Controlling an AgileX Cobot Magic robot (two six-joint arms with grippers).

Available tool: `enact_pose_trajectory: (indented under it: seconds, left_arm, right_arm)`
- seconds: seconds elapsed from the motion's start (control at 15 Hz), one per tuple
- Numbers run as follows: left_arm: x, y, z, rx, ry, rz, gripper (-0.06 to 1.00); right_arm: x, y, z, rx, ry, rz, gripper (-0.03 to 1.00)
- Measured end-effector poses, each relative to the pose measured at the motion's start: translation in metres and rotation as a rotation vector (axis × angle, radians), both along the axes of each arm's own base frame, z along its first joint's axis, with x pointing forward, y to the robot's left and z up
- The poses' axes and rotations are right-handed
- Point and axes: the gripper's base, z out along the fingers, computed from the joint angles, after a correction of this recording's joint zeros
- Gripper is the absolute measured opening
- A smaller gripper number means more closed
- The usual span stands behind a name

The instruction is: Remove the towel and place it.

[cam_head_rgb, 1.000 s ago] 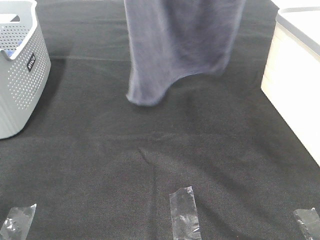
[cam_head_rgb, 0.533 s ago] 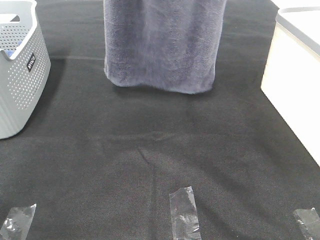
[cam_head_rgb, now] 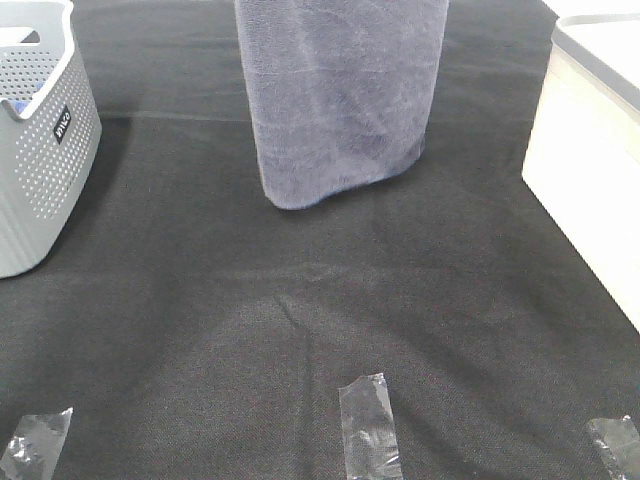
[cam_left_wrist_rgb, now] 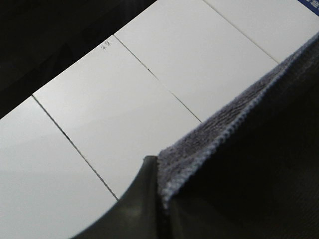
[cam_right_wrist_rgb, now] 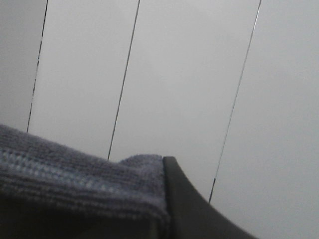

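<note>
The bluish-grey plush towel (cam_head_rgb: 340, 100) hangs from above the top edge of the exterior high view, over the back middle of the black table cloth (cam_head_rgb: 300, 330). Its lower end droops in a rounded, slanted edge just above the cloth. Neither gripper shows in that view. In the left wrist view, my left gripper (cam_left_wrist_rgb: 159, 186) is shut on the towel's stitched hem (cam_left_wrist_rgb: 224, 132), with one dark finger (cam_left_wrist_rgb: 137, 209) showing. In the right wrist view, my right gripper (cam_right_wrist_rgb: 163, 199) pinches a towel (cam_right_wrist_rgb: 70, 179) corner against its dark finger (cam_right_wrist_rgb: 187, 204).
A grey perforated basket (cam_head_rgb: 40, 150) stands at the left edge. A white box (cam_head_rgb: 590, 150) stands at the right edge. Clear tape strips (cam_head_rgb: 368, 425) lie along the front of the cloth. White panelled walls fill both wrist views.
The hanging towel has swung and changed shape: its lower end went from a drooping left corner to a wide flat edge, and is now narrower, hanging lower and slanted.
</note>
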Motion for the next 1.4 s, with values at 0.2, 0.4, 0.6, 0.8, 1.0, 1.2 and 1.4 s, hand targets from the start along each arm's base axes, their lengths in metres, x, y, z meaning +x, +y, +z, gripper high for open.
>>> enact_pose_trajectory:
  seconds: [0.2, 0.4, 0.6, 0.8, 1.0, 1.2, 1.4]
  left_arm:
    - [0.032, 0.009, -0.021, -0.087, -0.005, -0.013, 0.00]
    - [0.060, 0.006, -0.032, -0.136, -0.076, -0.019, 0.00]
    - [0.074, 0.010, -0.033, -0.166, -0.127, 0.002, 0.00]
    - [0.079, 0.019, -0.037, -0.179, -0.083, 0.010, 0.00]
    - [0.081, 0.019, -0.039, -0.155, -0.074, 0.012, 0.00]
    - [0.081, 0.019, -0.039, -0.146, -0.070, 0.003, 0.00]
    - [0.083, 0.019, -0.042, -0.156, -0.023, 0.004, 0.00]
  right_arm:
    - [0.026, 0.007, -0.006, 0.012, -0.047, 0.004, 0.02]
    - [0.045, 0.012, -0.017, 0.028, -0.080, 0.004, 0.02]
    - [0.057, 0.015, -0.034, 0.026, -0.056, 0.005, 0.02]
    - [0.062, 0.018, -0.043, 0.018, -0.017, 0.026, 0.02]
    - [0.063, 0.019, -0.045, 0.019, -0.012, 0.028, 0.02]
    - [0.063, 0.019, -0.045, 0.022, -0.008, 0.032, 0.02]
    - [0.063, 0.020, -0.048, 0.010, 0.014, 0.049, 0.02]
